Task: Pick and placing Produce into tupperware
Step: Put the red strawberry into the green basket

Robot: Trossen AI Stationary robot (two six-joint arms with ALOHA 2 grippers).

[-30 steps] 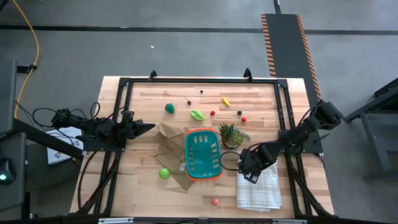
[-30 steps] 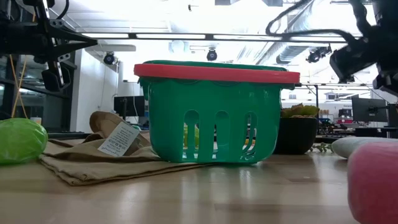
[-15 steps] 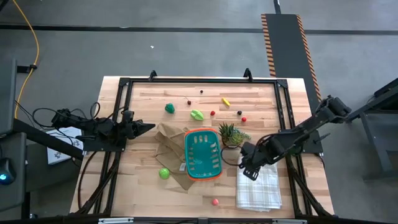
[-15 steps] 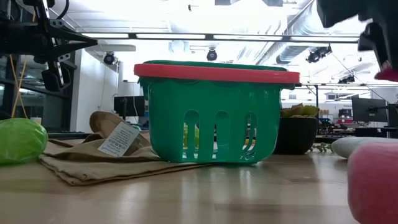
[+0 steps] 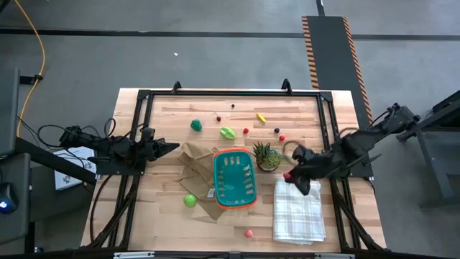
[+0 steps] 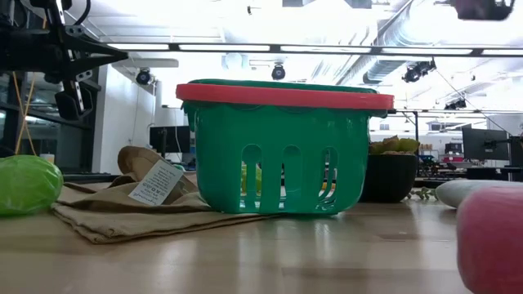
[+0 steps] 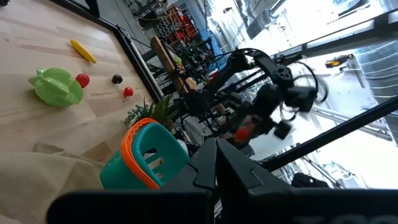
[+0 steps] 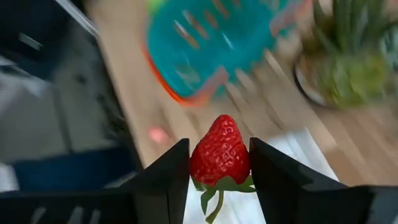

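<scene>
My right gripper [image 8: 219, 163] is shut on a red strawberry [image 8: 219, 151] and hangs above the white checked cloth [image 5: 298, 212], right of the teal tupperware [image 5: 234, 178]. In the high view the strawberry [image 5: 287, 175] shows at the gripper's tip. Loose produce lies toward the far edge: a green round piece [image 5: 196, 125], a leafy green piece [image 5: 228, 132], a yellow piece [image 5: 261, 117], red balls [image 5: 246, 131] and dark berries [image 5: 276, 130]. A green ball [image 5: 190, 201] and a pink piece [image 5: 249, 233] lie nearer. My left gripper [image 5: 171, 147] waits shut at the table's left. My right gripper pinches the strawberry by its two opposite sides [image 8: 196, 158] between its two fingers [image 8: 163, 180]. The fingers slant downward, coming from the table's right. The strawberry is lifted clear above the cloth, its green leaves toward the gripper and its tip pointing away.
A spiky potted plant [image 5: 267, 155] stands just right of the tupperware, close to my right gripper. A brown cloth lies under and left of the tupperware. A black frame [image 5: 230, 93] borders the table.
My right gripper has risen from just above the cloth with the strawberry and gone a little toward the far edge. It has tipped from pointing steeply down to a shallower slant. It has left the low view at the top.
</scene>
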